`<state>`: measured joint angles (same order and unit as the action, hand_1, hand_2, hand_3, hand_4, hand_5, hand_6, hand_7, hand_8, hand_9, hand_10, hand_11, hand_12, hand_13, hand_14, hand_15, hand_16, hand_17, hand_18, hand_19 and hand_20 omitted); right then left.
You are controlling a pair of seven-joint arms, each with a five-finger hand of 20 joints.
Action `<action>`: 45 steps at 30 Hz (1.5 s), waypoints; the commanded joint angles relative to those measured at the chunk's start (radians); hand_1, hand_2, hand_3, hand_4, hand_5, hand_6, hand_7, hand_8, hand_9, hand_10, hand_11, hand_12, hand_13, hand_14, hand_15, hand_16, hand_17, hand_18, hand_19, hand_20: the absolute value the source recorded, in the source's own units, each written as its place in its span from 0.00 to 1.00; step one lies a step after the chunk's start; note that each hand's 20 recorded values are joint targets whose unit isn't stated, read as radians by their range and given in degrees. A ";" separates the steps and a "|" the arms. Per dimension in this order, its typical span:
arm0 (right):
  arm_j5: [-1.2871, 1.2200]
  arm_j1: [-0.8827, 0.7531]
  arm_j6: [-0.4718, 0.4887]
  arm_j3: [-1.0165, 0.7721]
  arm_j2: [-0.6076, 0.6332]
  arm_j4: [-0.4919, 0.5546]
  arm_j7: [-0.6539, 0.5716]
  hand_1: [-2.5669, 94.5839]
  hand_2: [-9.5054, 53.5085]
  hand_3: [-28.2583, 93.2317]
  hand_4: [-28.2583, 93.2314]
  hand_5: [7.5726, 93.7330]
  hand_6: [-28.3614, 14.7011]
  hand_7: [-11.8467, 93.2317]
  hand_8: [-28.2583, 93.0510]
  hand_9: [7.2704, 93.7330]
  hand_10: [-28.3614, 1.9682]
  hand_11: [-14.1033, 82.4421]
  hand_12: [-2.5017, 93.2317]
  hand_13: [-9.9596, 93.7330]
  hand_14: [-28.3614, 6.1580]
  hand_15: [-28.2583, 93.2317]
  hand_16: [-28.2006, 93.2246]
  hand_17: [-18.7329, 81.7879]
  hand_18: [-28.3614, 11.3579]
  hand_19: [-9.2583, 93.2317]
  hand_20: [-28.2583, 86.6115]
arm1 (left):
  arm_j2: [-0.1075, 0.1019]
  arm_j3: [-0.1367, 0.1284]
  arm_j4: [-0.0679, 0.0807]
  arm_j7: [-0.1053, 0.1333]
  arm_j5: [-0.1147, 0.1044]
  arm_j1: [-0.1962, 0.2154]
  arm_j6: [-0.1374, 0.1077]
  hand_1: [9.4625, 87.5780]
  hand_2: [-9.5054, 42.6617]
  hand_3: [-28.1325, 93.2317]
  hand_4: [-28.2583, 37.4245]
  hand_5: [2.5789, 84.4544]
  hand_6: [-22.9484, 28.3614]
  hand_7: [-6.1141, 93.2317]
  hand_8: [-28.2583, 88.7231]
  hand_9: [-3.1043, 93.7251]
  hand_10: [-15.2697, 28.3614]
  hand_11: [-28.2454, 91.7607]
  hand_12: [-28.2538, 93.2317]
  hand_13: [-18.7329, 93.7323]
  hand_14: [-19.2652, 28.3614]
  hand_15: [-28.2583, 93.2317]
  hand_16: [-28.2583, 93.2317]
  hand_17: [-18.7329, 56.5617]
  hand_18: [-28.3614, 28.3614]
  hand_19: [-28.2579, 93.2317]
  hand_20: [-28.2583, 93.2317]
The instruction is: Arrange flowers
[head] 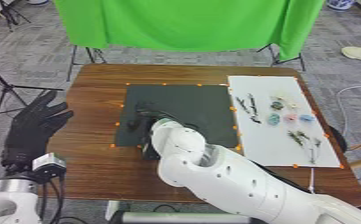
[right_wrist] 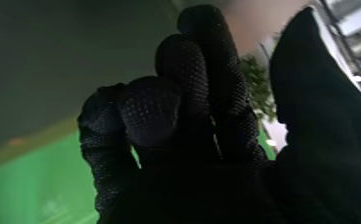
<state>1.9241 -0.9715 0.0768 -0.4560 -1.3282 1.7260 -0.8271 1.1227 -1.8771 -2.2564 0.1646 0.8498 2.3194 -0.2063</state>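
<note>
My right hand (head: pixel 150 120) is low over the dark mat (head: pixel 199 105), left of its middle. In the right wrist view, this hand (right_wrist: pixel 190 125) is mostly closed, its fingers curled and the thumb apart from them. Green foliage (right_wrist: pixel 258 85) shows behind the gap beside the thumb; I cannot tell whether it touches the glove. My left hand (head: pixel 34 125) is mostly closed at the table's left side. On the white sheet (head: pixel 270 150) lie dark twigs (head: pixel 253 107), a pink flower (head: pixel 290 118), a blue flower (head: pixel 307 118), a green clump (head: pixel 274 119), pale flowers (head: pixel 284 100) and leafy stems (head: pixel 305 142).
Orange markers edge the mat and the sheet on the brown table (head: pixel 92 175). A green cloth (head: pixel 185 22) hangs beyond the far edge. A black tripod (head: pixel 6 85) stands left of the table. My right forearm (head: pixel 239 175) crosses the near right part.
</note>
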 commanded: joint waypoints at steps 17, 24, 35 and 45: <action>0.116 -0.390 0.025 -0.437 0.442 0.430 -0.014 0.27 0.10 0.94 0.03 0.69 0.42 0.38 0.12 0.60 0.17 0.76 0.25 0.68 0.31 0.95 0.34 0.41 0.00 0.95 0.65 | 0.072 -0.017 -0.048 0.020 0.020 0.194 -0.031 0.15 0.29 0.89 0.05 0.39 0.61 0.21 0.16 0.39 0.81 0.47 0.32 0.39 0.96 0.66 0.16 0.09 0.91 0.68 0.26; 0.161 -0.556 -0.019 -0.574 0.574 0.477 -0.069 0.27 0.10 0.94 0.03 0.68 0.41 0.37 0.12 0.58 0.16 0.76 0.24 0.67 0.31 0.95 0.34 0.41 0.00 0.96 0.65 | 0.057 0.020 -0.042 0.028 0.023 0.182 -0.027 0.15 0.29 0.89 0.05 0.39 0.61 0.21 0.16 0.39 0.81 0.47 0.32 0.39 0.96 0.66 0.16 0.09 0.91 0.68 0.26; 0.205 -0.808 -0.049 -0.800 0.676 0.498 -0.165 0.27 0.07 0.94 0.02 0.62 0.32 0.30 0.13 0.53 0.09 0.77 0.24 0.63 0.27 0.96 0.33 0.41 0.00 0.96 0.64 | 0.047 0.043 -0.035 0.027 0.029 0.166 -0.021 0.16 0.29 0.89 0.05 0.39 0.61 0.21 0.15 0.38 0.81 0.47 0.32 0.39 0.96 0.66 0.16 0.09 0.91 0.68 0.26; 0.226 -0.975 -0.040 -0.961 0.713 0.475 -0.234 0.28 0.05 0.94 0.02 0.62 0.31 0.30 0.14 0.52 0.08 0.77 0.23 0.62 0.26 0.97 0.32 0.41 0.00 0.96 0.64 | 0.043 0.050 -0.035 0.034 0.027 0.166 -0.025 0.16 0.29 0.89 0.06 0.39 0.61 0.21 0.15 0.39 0.81 0.47 0.32 0.39 0.96 0.66 0.16 0.09 0.91 0.68 0.26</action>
<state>2.1344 -1.8470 0.0451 -1.3472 -0.6520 2.2221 -1.0058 1.1685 -1.8353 -2.2961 0.1958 0.8728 2.4798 -0.2277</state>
